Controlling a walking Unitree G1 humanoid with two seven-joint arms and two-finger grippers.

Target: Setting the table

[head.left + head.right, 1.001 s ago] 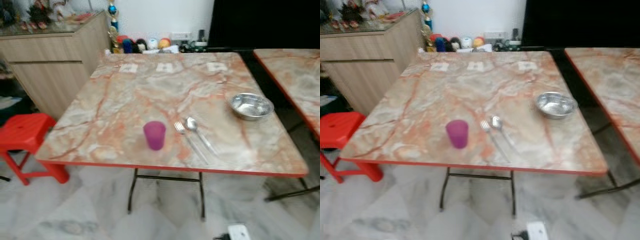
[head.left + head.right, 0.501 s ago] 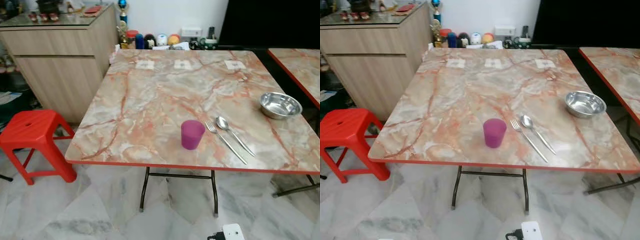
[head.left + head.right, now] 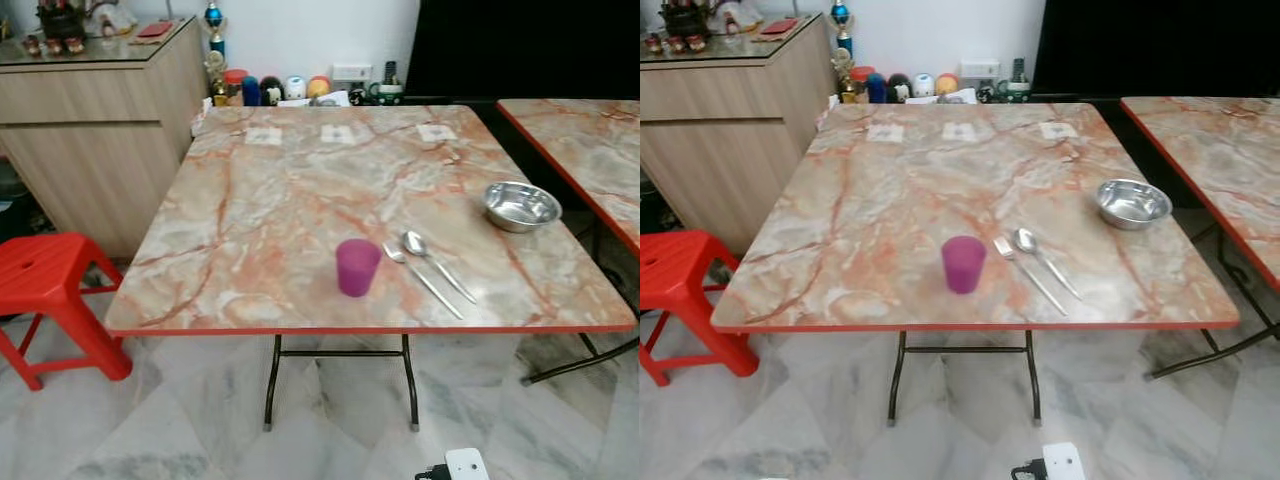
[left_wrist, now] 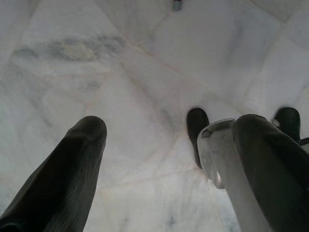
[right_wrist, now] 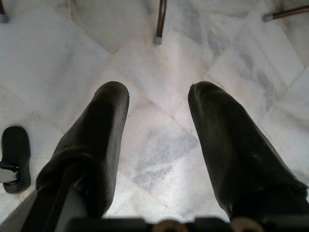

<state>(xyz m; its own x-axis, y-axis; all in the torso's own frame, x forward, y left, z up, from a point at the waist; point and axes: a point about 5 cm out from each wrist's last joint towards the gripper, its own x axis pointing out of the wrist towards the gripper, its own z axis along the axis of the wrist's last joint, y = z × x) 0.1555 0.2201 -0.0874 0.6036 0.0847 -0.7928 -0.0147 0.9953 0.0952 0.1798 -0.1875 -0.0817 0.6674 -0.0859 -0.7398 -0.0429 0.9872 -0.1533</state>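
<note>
A marble-patterned table with an orange rim stands before me. Near its front edge stands a purple cup. Just right of the cup lie a fork and a spoon, side by side. A steel bowl sits by the table's right edge. My left gripper hangs open over the marble floor, nothing between its fingers. My right gripper is open too, pointing down at the floor near a table leg.
A red plastic stool stands left of the table. A wooden cabinet is at the back left. Small jars and bottles line the wall behind the table. A second similar table stands to the right.
The camera has swung slightly back to the right; the table and the things on it stay where they were.
</note>
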